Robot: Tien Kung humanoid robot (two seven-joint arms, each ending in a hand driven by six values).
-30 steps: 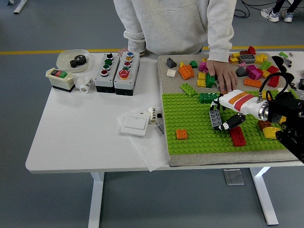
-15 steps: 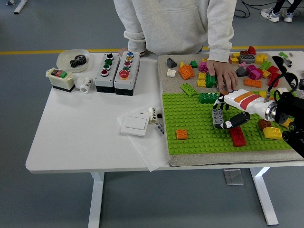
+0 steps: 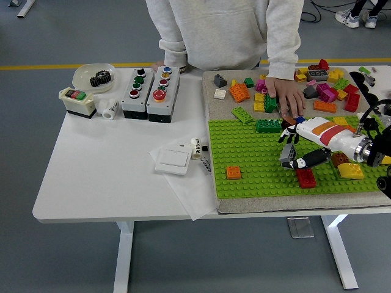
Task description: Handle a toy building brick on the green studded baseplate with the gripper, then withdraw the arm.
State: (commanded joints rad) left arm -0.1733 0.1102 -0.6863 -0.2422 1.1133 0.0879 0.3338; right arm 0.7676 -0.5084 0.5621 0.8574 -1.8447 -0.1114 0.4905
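Observation:
The green studded baseplate (image 3: 250,152) lies on a beige mat on the right half of the table. My right hand (image 3: 294,151), white with black fingers, reaches in from the right edge over the plate's right part. Its fingers are curled on a small grey brick (image 3: 286,153), which stands upright between fingers and thumb just above the studs. A red brick (image 3: 305,177) sits on the plate right below the hand. An orange brick (image 3: 233,172) sits further left. A dark green brick (image 3: 267,126) is at the plate's far edge. My left arm is out of sight.
A person stands at the far side, one hand (image 3: 286,97) resting on the mat among several loose bricks (image 3: 259,97). A brown and yellow brick (image 3: 346,166) sits under my wrist. Button boxes (image 3: 149,91), a white switch (image 3: 174,160) and a bowl with a gear (image 3: 95,76) occupy the left.
My right hand has lifted a little over the plate, and the grey brick has travelled with it. The person's hand has stayed in place.

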